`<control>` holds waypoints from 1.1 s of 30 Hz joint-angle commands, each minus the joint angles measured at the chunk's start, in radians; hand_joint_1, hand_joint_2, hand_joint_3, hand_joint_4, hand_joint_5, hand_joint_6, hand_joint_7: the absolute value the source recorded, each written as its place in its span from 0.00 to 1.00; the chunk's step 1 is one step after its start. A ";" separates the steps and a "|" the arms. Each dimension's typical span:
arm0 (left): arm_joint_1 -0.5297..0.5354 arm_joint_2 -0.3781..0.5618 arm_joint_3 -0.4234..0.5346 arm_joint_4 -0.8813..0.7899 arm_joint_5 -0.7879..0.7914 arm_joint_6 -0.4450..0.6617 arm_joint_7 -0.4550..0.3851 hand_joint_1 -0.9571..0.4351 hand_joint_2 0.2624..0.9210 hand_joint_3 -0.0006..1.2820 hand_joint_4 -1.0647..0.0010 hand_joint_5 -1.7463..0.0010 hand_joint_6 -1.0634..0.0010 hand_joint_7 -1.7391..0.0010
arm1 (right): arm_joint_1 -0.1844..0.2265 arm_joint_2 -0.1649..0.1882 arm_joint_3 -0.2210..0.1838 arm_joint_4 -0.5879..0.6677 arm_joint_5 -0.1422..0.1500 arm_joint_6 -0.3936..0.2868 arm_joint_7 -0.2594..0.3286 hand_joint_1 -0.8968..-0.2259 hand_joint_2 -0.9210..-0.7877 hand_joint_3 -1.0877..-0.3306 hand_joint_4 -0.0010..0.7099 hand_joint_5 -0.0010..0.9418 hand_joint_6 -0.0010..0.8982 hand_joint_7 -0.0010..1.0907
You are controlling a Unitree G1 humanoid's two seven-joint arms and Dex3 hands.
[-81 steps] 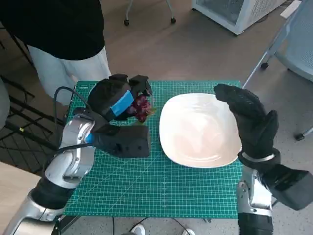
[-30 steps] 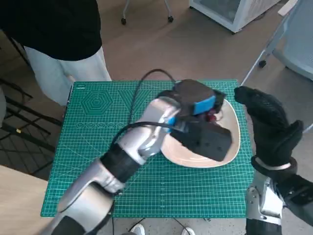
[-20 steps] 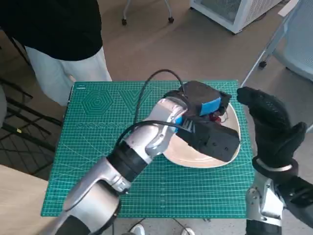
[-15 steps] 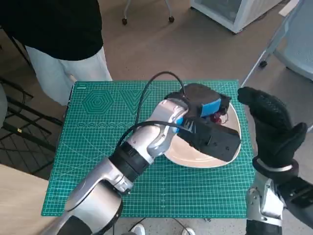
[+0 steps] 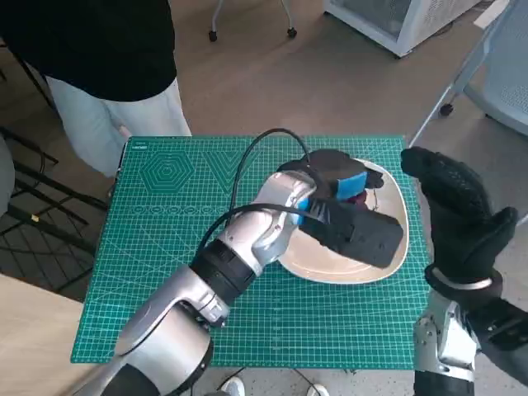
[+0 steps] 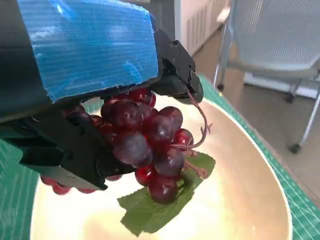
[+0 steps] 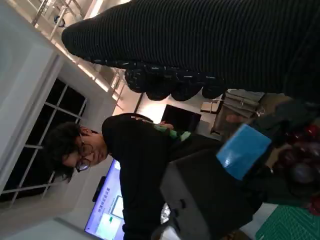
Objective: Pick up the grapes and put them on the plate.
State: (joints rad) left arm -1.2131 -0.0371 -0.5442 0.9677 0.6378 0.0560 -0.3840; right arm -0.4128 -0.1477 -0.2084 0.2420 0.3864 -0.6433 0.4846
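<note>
— Left hand [image 5: 340,183]?
— Out over the far part of the white plate [image 5: 394,247], fingers closed round the grapes [image 6: 145,137]. Blue tape on its back, seen plainly in the left wrist view and again in the right wrist view [image 7: 243,151].

— And the grapes themselves?
— Dark red bunch, held in that hand, hanging over the plate's pale surface [image 6: 240,200]. Green leaves [image 6: 160,202] below the berries and a thin brown stem curling out to one side. Leaves very close to the plate; touching or not, cannot tell. In the head view only a few berries peeking out [image 5: 360,197] at the right edge of the hand.

— Right hand [image 5: 454,210]?
— Raised at the right edge of the green cutting mat [image 5: 165,247], just right of the plate. Black knitted glove, fingers spread a little, holding nothing.

— Anything else around?
— Person in a black top and pale trousers [image 5: 99,74] standing at the far left corner of the mat. Black cable [image 5: 247,165] arching over the left forearm. Chair wheels and legs on the floor at far right.
</note>
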 commanded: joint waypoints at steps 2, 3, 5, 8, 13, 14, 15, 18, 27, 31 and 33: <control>-0.036 -0.024 0.001 0.055 -0.017 -0.033 0.009 0.96 0.65 0.48 0.49 0.15 0.72 1.00 | 0.022 0.007 0.005 0.005 -0.008 0.007 -0.011 0.58 0.00 0.70 0.46 0.00 0.13 0.34; -0.035 -0.023 -0.008 0.061 -0.008 -0.040 0.018 0.95 0.70 0.44 0.50 0.15 0.73 1.00 | 0.022 0.007 0.006 0.005 -0.008 0.007 -0.011 0.58 0.00 0.70 0.46 0.00 0.13 0.33; -0.032 -0.020 -0.029 0.069 0.015 -0.053 0.041 0.83 0.80 0.32 0.58 0.30 0.75 1.00 | 0.022 0.006 0.006 0.006 -0.007 0.007 -0.011 0.58 0.00 0.70 0.46 0.00 0.13 0.33; -0.026 -0.015 -0.050 0.079 0.035 -0.075 0.071 0.53 0.90 0.13 0.72 0.70 0.77 1.00 | 0.022 0.005 0.007 0.007 -0.006 0.007 -0.011 0.58 0.00 0.70 0.46 0.00 0.13 0.33; -0.010 -0.004 -0.030 0.087 0.013 -0.111 0.095 0.38 0.96 0.03 0.84 0.96 0.80 1.00 | 0.022 0.004 0.007 0.008 -0.003 0.008 -0.010 0.58 0.00 0.70 0.46 0.00 0.13 0.33; -0.005 0.000 -0.023 0.085 0.005 -0.121 0.100 0.37 0.97 0.02 0.86 0.97 0.80 1.00 | 0.022 0.005 0.008 0.009 -0.003 0.009 -0.010 0.58 0.00 0.70 0.46 0.00 0.13 0.33; 0.001 0.005 -0.015 0.082 -0.002 -0.132 0.108 0.37 0.97 0.02 0.87 0.98 0.80 1.00 | 0.021 0.006 0.008 0.010 -0.002 0.009 -0.011 0.58 0.00 0.69 0.46 0.00 0.13 0.33; 0.025 0.024 0.012 0.071 -0.027 -0.180 0.145 0.36 0.98 0.01 0.88 0.99 0.81 1.00 | 0.020 0.009 0.010 0.013 -0.004 0.008 -0.012 0.58 0.00 0.69 0.46 0.00 0.14 0.33; 0.061 0.070 0.118 0.090 -0.139 -0.337 0.188 0.34 1.00 0.04 0.89 1.00 0.80 1.00 | 0.019 0.014 0.017 0.014 -0.021 0.000 -0.020 0.59 0.00 0.69 0.46 0.00 0.14 0.32; 0.078 0.090 0.182 0.100 -0.210 -0.398 0.181 0.32 1.00 0.10 0.89 1.00 0.79 1.00 | 0.016 0.016 0.018 0.016 -0.023 0.001 -0.022 0.59 0.00 0.69 0.46 0.00 0.13 0.32; 0.081 0.093 0.191 0.104 -0.221 -0.410 0.179 0.31 1.00 0.11 0.89 1.00 0.79 0.99 | 0.016 0.016 0.018 0.016 -0.022 0.001 -0.022 0.59 0.00 0.69 0.46 0.00 0.13 0.32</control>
State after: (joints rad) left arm -1.1490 0.0433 -0.3805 1.0552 0.4451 -0.3257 -0.2071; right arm -0.4122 -0.1375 -0.1927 0.2422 0.3682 -0.6466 0.4707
